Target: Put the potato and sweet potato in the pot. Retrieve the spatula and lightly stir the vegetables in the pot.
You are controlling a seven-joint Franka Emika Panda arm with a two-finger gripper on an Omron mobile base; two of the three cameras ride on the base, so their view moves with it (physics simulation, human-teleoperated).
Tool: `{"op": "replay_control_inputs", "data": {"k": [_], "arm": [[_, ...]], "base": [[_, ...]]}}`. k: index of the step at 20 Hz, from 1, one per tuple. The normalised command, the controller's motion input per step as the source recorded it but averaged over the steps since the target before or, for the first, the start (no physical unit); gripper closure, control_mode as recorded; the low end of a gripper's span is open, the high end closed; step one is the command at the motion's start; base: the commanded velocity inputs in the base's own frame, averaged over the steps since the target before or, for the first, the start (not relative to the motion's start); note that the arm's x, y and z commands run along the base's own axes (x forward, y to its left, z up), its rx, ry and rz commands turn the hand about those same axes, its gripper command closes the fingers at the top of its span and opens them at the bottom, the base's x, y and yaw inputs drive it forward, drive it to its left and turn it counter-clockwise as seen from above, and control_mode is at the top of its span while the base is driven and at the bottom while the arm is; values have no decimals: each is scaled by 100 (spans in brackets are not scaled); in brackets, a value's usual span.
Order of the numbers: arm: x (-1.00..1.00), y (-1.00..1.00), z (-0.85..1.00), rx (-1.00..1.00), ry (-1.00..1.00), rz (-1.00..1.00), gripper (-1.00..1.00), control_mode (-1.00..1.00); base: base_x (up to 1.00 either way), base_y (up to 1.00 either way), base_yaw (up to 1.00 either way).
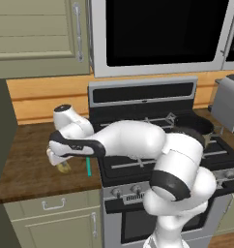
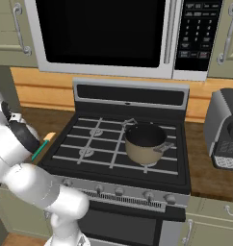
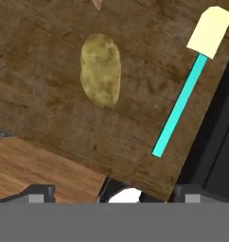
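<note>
The olive-yellow potato [image 3: 101, 69] lies on the wooden counter [image 3: 50, 108], and in the left base view the potato [image 1: 64, 168] peeks out just below my hand. My gripper [image 3: 114, 194] hovers above it, open and empty, its fingertips [image 3: 38, 194] spread wide. The spatula [image 3: 180, 106], with a teal handle and cream head, lies to the right of the potato near the stove edge; the spatula [image 1: 89, 166] [image 2: 41, 146] is also visible from the base. A tan pointed tip of the sweet potato [image 3: 96, 4] is cut off by the top edge. The pot [image 2: 145, 142] [image 1: 191, 125] stands on a right burner.
The black stove [image 2: 104, 144] adjoins the counter on its right. A microwave [image 2: 104, 33] hangs above it. A coffee machine stands on the counter right of the stove. The counter's front edge [image 1: 46, 193] runs close below the potato.
</note>
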Motion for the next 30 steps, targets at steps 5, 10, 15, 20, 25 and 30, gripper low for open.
{"op": "replay_control_inputs", "data": {"k": [5, 10, 15, 20, 25, 30], "arm": [[52, 33, -42, 0, 3, 0, -100, -100], [31, 30, -43, 0, 0, 0, -100, -100], [43, 20, -25, 0, 0, 0, -100, -100], [36, 8, -18, 0, 0, -2, -100, -100], [5, -10, -20, 0, 0, -4, -100, -100], [-5, -37, -31, 0, 0, 0, -100, -100]], "base": [[0, 0, 0], [0, 0, 0], [0, 0, 0], [0, 0, 0], [0, 0, 0], [0, 0, 0]]}}
